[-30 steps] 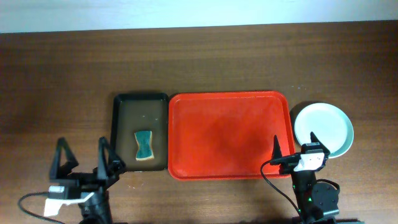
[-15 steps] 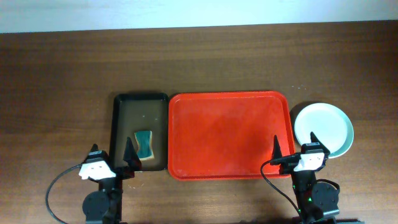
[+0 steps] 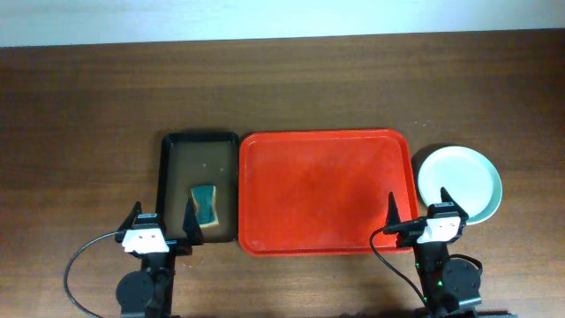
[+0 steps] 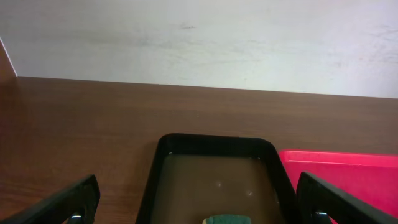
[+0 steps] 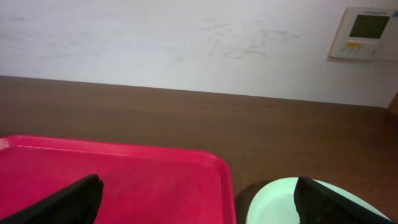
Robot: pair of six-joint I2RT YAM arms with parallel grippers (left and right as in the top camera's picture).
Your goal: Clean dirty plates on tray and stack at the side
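**Overhead view.** The left tool point(image 3: 161, 221) and the right tool point(image 3: 418, 199) both stand spread wide and hold nothing. The red tray point(image 3: 327, 190) lies ahead of the right tool and to its left, with its long axis running crosswise to both tools. No plate rests on it. The plates point(image 3: 459, 177) sit on the desk point(image 3: 282, 88) just ahead of the right tool and to its right, close beside the tray's short edge. Only one round outline shows, so the number stacked cannot be told. The right arm is clearly the nearer one. The black tray point(image 3: 200, 163) lies ahead of the left tool and carries one sponge point(image 3: 205, 205).

**Left wrist view.** The fingers point(image 4: 62, 205) are set far apart. The black tray is directly ahead, and the sponge sits at the near edge between the fingers.

**Right wrist view.** The tool gapes empty. One corner of the red tray is ahead-left, and one pale green plate rim is ahead-right.

**Count.** There are two tools, one red tray, one black tray, one sponge and one visible plate outline. With the tray bare, the task appears complete or nearly so.
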